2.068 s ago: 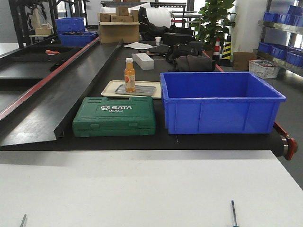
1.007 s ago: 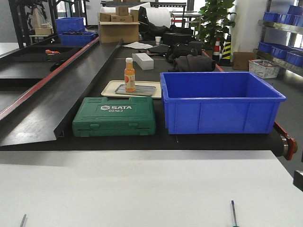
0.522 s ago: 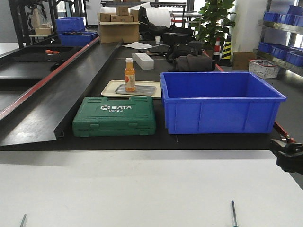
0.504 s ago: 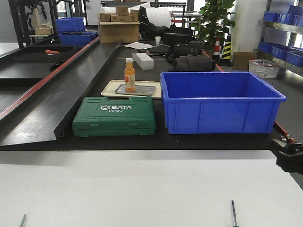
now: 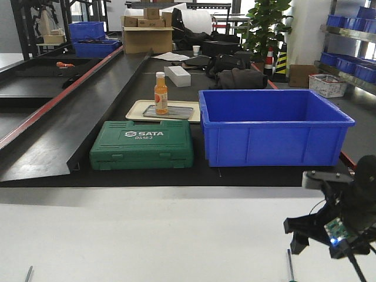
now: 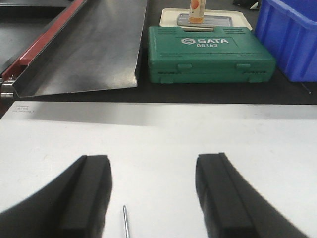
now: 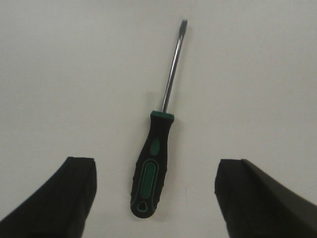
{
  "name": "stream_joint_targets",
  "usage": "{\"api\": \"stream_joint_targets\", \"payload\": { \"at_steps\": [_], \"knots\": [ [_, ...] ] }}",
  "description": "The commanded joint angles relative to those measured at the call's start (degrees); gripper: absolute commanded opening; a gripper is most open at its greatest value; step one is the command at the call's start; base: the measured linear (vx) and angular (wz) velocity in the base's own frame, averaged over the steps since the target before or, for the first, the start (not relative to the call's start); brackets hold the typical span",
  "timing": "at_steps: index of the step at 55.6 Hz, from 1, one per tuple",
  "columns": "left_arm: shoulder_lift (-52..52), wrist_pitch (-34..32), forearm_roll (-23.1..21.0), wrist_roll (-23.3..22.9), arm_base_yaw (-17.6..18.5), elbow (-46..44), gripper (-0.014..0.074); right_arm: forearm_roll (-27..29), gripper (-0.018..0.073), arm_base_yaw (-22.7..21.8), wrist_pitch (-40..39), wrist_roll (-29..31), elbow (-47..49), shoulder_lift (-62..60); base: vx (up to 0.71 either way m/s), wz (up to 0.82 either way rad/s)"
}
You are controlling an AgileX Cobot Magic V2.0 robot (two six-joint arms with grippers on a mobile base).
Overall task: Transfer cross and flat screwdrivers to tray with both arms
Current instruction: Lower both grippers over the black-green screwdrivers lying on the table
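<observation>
**Front view.** Right hand (image 5: pixel 330 239) low at the right edge, above the white desk (image 5: pixel 147 235). Thin shaft of the right screwdriver (image 5: pixel 289 264) flat on the desk, just below the hand and apart from it. Tip of the left screwdriver (image 5: pixel 28 273) at the bottom left corner, well apart from the other. Beyond the desk, on a black surface:
- one green SATA case (image 5: pixel 143 144), shut;
- one large blue bin (image 5: pixel 276 138) just beside the case, inner and outer walls in sight;
- one beige tray (image 5: pixel 136 108) behind the case, holding the grey tray (image 5: pixel 179 111);
- one orange bottle (image 5: pixel 161 93) upright on the grey tray.

More blue bins far behind.

**Left wrist view.** Left hand (image 6: pixel 153 163) released, its two dark fingers (image 6: pixel 86 198) wide apart over the desk, grasping nothing. Point of the left screwdriver between them, nearer the finger at picture left, touching neither. Green case, corner of the blue bin, and bottle base on the grey tray inside the beige tray, all well beyond the hand.

**Right wrist view.** Right hand released, fingers wide apart, grasping nothing. Right screwdriver whole in view, flat on the desk. Black-and-green handle between the fingers, touching neither. Shaft pointing away from the hand, tilted slightly to picture right, with a flat-looking tip.

**Count.** Two screwdrivers, both on the desk, neither in the grey tray.
</observation>
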State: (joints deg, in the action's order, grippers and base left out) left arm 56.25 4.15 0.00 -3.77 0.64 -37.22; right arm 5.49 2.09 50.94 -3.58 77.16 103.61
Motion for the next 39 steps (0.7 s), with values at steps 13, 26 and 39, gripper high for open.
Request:
{"api": "stream_joint_targets", "payload": {
  "at_steps": [13, 26, 39],
  "knots": [
    [2.3, -1.7, -0.4, -0.6, 0.0, -2.0, 0.0503, -2.6, 0.0496, 4.1, -3.1, -7.6, 2.1, 8.6, 0.0, 0.0],
    [2.8, -0.5, -0.3, -0.5, 0.0, -2.0, 0.0503, -3.0, 0.0496, 4.3, -5.2, -12.5, 2.1, 11.9, 0.0, 0.0],
    [2.8, -0.3, -0.3, -0.5, 0.0, -2.0, 0.0503, -4.1, 0.0353, 4.3, -6.1, -12.7, 2.1, 16.1, 0.0, 0.0]
  ]
}}
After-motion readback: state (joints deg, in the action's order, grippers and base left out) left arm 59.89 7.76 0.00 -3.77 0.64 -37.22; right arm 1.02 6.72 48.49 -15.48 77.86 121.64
